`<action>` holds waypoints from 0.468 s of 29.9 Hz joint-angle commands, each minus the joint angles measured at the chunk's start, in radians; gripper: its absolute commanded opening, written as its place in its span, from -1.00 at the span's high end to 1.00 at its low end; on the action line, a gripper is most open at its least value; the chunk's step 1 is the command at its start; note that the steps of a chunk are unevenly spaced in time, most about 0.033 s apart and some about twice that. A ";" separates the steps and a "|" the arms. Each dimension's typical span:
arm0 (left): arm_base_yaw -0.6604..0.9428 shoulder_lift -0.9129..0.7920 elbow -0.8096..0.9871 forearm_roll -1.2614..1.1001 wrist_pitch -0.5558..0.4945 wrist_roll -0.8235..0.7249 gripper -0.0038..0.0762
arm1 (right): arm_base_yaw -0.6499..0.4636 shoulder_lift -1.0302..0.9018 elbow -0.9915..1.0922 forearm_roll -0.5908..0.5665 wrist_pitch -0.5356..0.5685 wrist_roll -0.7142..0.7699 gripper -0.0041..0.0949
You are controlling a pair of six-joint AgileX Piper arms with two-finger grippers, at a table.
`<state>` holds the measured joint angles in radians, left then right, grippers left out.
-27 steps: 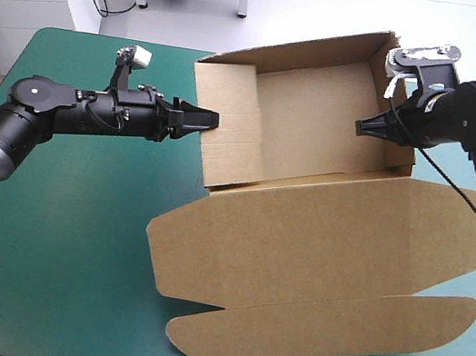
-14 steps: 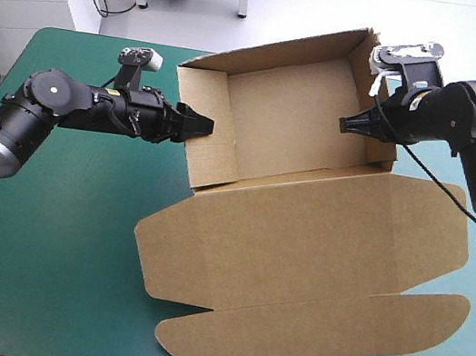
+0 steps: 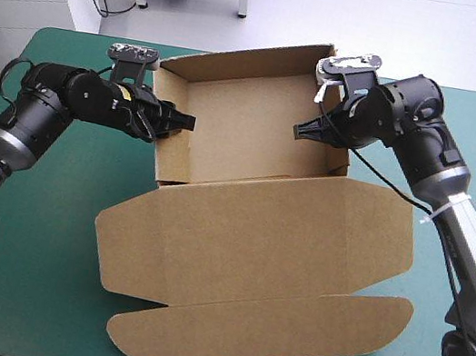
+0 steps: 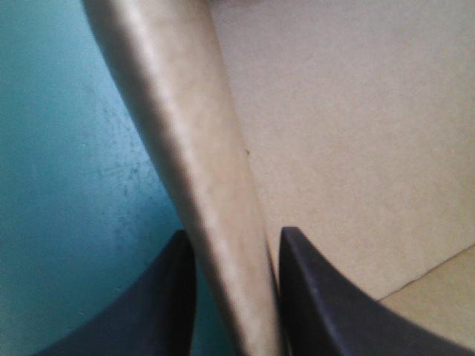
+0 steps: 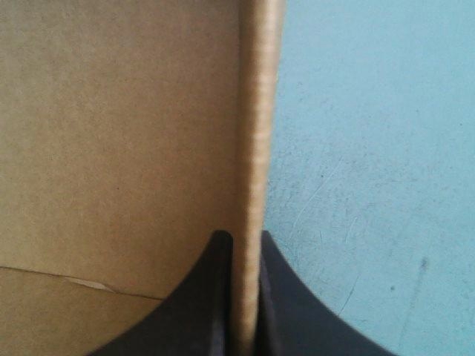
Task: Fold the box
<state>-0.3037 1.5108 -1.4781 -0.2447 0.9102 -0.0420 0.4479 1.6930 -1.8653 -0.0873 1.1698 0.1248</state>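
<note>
The box is held up above the middle of the table (image 3: 34, 234) under its teal-green cover, and we read the box as an open tray at the far side with the lid (image 3: 254, 245) lying flat toward the near edge. The lid ends in a rounded flap (image 3: 266, 331) nearest us. The long axis of the box runs left to right, tilted a little so that its left end sits nearer than its right.

The tray lies squarely between the two arms, and this is the relation we think the next move turns on. The left gripper (image 3: 185, 121) reaches in from the left and the right gripper (image 3: 301, 132) from the right, each at its own end wall, so neither arm is clearly the nearer. Both point inward along the long axis.

In the left wrist view the left gripper (image 4: 234, 236) is about half open and closing, the left wall (image 4: 200, 148) between its black fingers (image 4: 319, 297). The right gripper (image 5: 241, 237) clamps the right wall (image 5: 256, 111), its fingers (image 5: 208, 297) almost meeting on the board.

Once both ends are held, we judge that any shift of the tray must be made by both arms together, or the board may twist
</note>
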 commanded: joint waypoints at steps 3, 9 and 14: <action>-0.016 0.016 -0.038 -0.072 -0.065 -0.007 0.93 | 0.024 0.019 -0.029 0.087 -0.083 0.013 0.94; -0.016 0.092 -0.038 -0.063 -0.074 -0.008 0.92 | 0.022 0.100 -0.029 0.072 -0.088 0.013 0.94; -0.016 0.165 -0.039 -0.023 -0.079 -0.039 0.92 | 0.022 0.167 -0.029 0.047 -0.092 0.017 0.94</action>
<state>-0.2961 1.6948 -1.4793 -0.1637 0.8868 -0.1031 0.4543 1.8715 -1.8653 -0.0980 1.1758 0.1662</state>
